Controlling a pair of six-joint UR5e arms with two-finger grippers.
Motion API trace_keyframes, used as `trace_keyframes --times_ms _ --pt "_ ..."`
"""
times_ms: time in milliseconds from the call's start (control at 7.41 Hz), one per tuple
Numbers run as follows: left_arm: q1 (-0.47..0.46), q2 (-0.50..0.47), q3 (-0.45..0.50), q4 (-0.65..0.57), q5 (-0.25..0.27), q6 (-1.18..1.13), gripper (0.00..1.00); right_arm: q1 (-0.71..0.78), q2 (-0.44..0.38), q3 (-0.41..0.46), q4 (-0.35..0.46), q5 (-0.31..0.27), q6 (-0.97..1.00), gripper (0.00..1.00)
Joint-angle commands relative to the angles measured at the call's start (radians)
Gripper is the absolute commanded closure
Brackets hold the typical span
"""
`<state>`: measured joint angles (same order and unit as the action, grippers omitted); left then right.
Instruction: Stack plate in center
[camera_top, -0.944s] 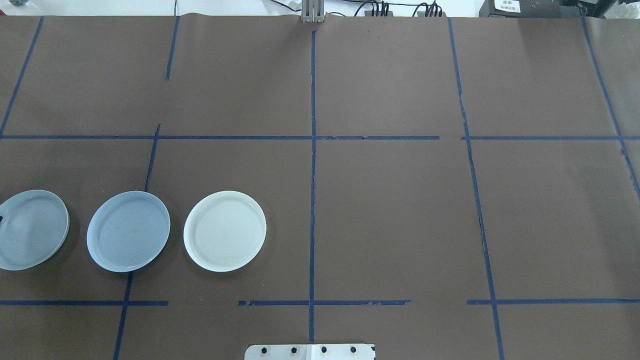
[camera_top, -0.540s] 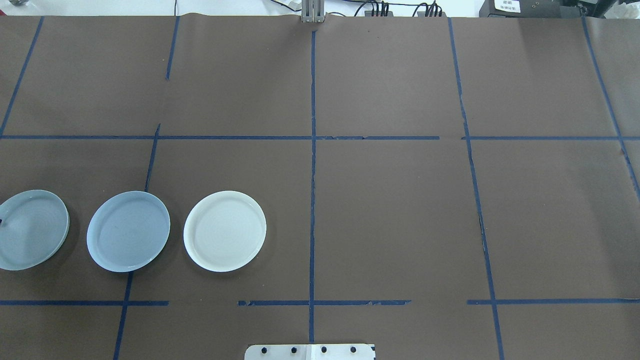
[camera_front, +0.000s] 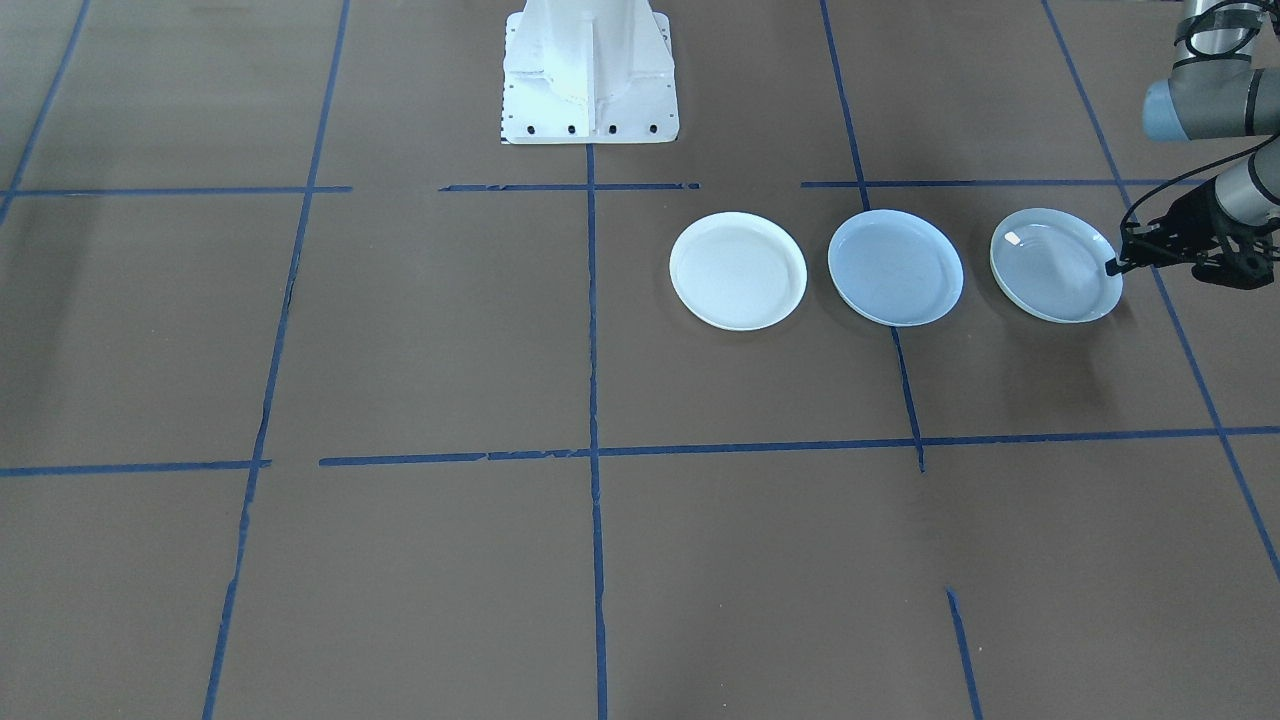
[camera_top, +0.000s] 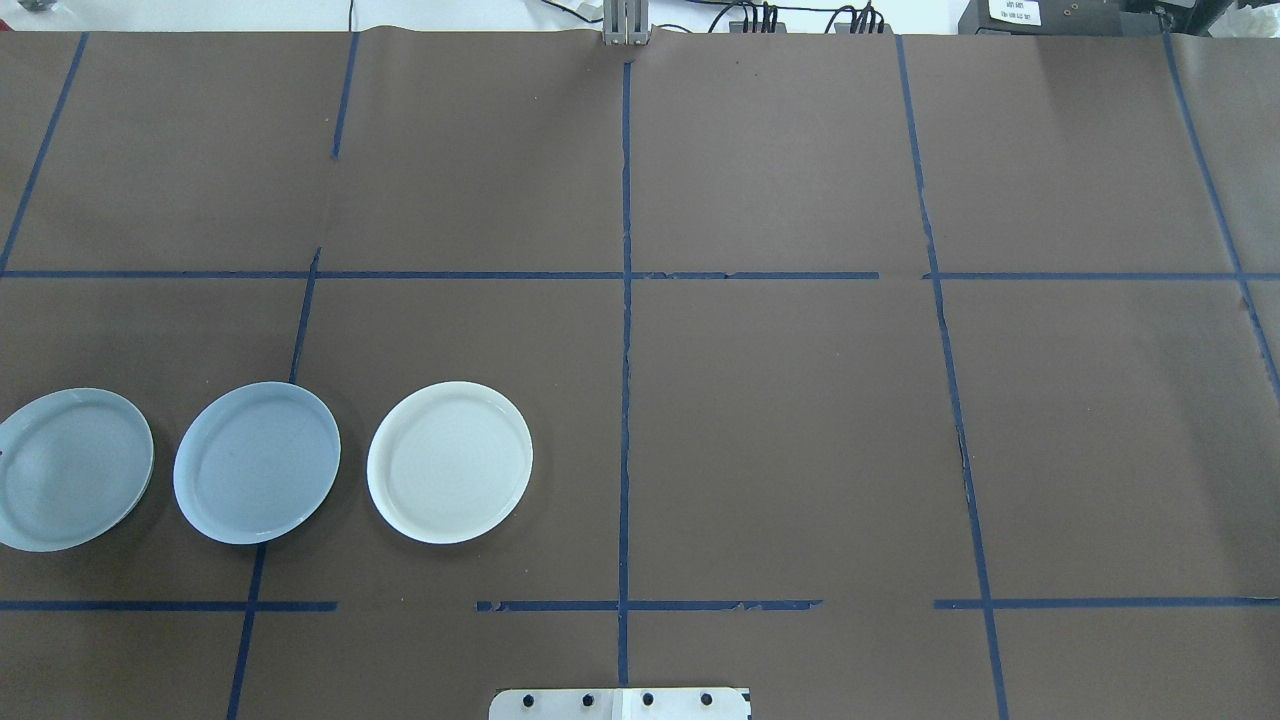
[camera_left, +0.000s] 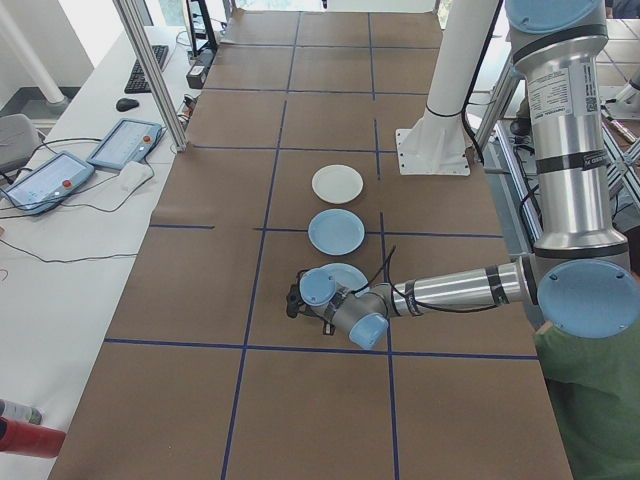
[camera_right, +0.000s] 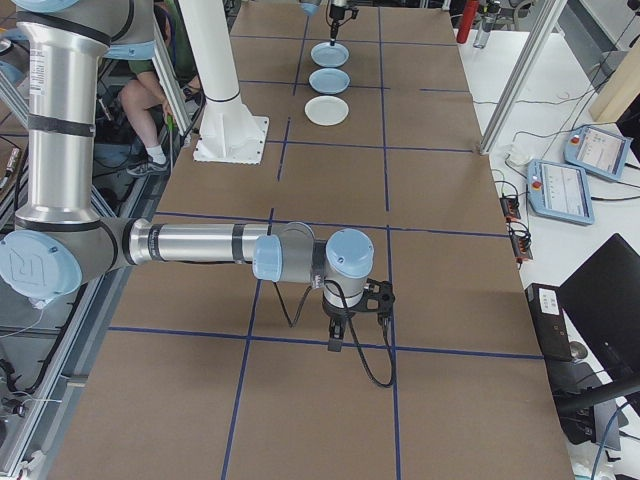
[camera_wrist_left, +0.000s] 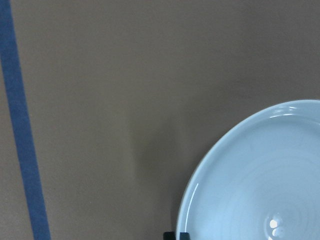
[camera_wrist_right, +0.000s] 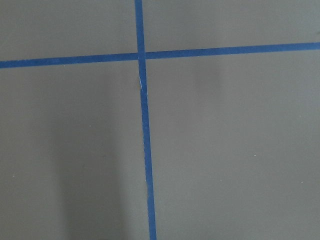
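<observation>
Three plates lie in a row on the brown table. The smooth pale grey-blue center plate (camera_top: 257, 462) (camera_front: 895, 268) sits between a plain white plate (camera_top: 449, 462) (camera_front: 738, 270) and a glossy ringed plate (camera_top: 70, 470) (camera_front: 1050, 265). My left gripper (camera_front: 1113, 266) is shut on the glossy plate's outer rim, and a dark fingertip (camera_wrist_left: 176, 235) shows at that rim in the left wrist view. The glossy plate stands just beside the center plate, apart from it. My right gripper (camera_right: 335, 345) hangs over bare table far from the plates; whether it is open or shut I cannot tell.
The robot's white base (camera_front: 588, 70) stands at the table's near edge, behind the plates. Blue tape lines (camera_top: 625, 300) divide the brown cover into squares. Tablets (camera_left: 125, 143) lie on a side table, and a person in green (camera_left: 590, 400) sits by the left arm.
The glossy plate has shifted right toward the center plate and looks slightly larger and flatter, raised off the table. The other two plates have not moved.
</observation>
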<state>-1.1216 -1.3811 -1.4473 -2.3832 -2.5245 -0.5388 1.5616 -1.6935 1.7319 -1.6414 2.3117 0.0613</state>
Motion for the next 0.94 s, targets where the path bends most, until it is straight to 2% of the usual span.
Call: trace_keyframes --times_ms 0,135,270,405,540,675,810 --pt "-0.12 -0.009 -0.081 0.033 -0.092 -0.032 1.0 0.0 0.0 0.0 0.0 0.0 0.0 0.0" --pt "-0.118 -0.019 -0.181 0.109 -0.083 -0.15 1.0 0.0 0.0 0.0 0.0 0.0 0.0 0.0" --pt "-0.104 -0.03 -0.247 0.116 -0.08 -0.278 1.0 0.0 0.0 0.0 0.0 0.0 0.0 0.0" --pt "-0.027 -0.033 -0.31 0.111 -0.065 -0.412 1.0 0.0 0.0 0.0 -0.002 0.0 0.0 0.0" --pt "0.079 -0.042 -0.355 0.11 0.029 -0.557 1.0 0.0 0.0 0.0 0.0 0.0 0.0 0.0" --pt "0.141 -0.064 -0.352 0.107 0.073 -0.623 1.0 0.0 0.0 0.0 0.0 0.0 0.0 0.0" --pt "0.158 -0.062 -0.338 0.075 0.105 -0.629 1.0 0.0 0.0 0.0 0.0 0.0 0.0 0.0"
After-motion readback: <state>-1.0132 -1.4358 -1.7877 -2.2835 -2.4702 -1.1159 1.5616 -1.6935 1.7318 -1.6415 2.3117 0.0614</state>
